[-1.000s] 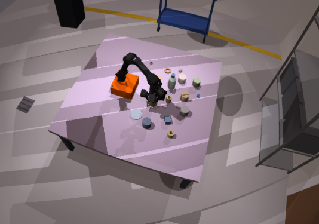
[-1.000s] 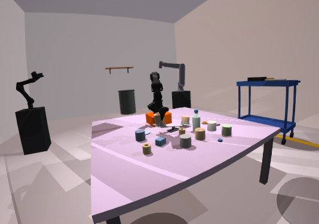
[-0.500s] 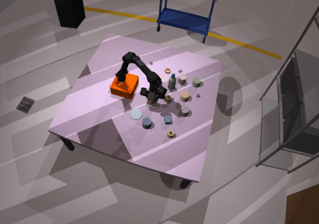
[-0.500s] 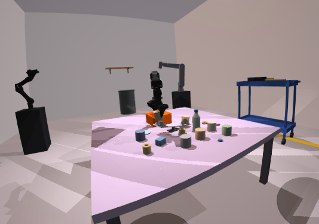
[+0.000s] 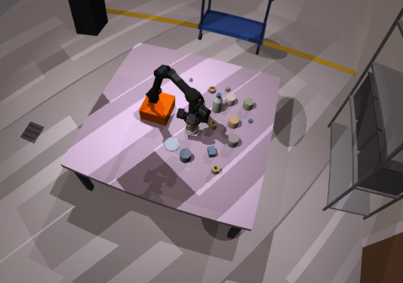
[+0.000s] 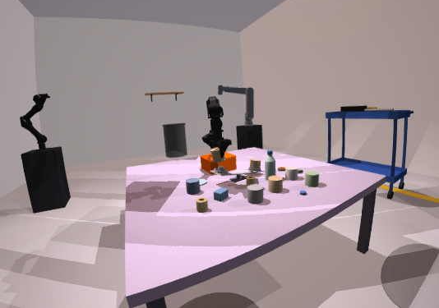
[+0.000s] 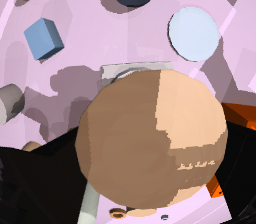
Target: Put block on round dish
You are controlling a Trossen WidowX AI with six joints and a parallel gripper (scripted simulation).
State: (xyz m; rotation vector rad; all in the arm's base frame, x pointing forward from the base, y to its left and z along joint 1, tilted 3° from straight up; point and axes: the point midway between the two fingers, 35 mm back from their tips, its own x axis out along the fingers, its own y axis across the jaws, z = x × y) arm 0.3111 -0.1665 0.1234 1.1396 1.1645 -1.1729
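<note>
My gripper (image 6: 217, 154) (image 7: 146, 122) is shut on a tan cup (image 6: 215, 155) (image 7: 133, 125). It holds the cup, slightly tilted, above the near end of the balance (image 5: 192, 133) (image 6: 238, 178) (image 7: 110, 72). The other tan cup (image 6: 255, 164) stands on the balance's far end; the arm mostly hides it in the top view. The pale blue round dish (image 5: 172, 144) (image 6: 202, 182) (image 7: 194, 34) lies beside the balance with nothing on it. I cannot make out a hidden block; the held cup covers most of the near pan in the wrist view.
An orange box (image 5: 157, 108) (image 6: 229, 162) sits at the arm's base. A dark blue cylinder (image 5: 185, 155) (image 6: 192, 186) stands near the dish. A blue block (image 5: 211, 151) (image 6: 220, 194) (image 7: 44, 38), a grey cylinder (image 5: 233, 140) (image 6: 255, 194) and a bottle (image 5: 216, 104) (image 6: 270, 167) stand around the balance.
</note>
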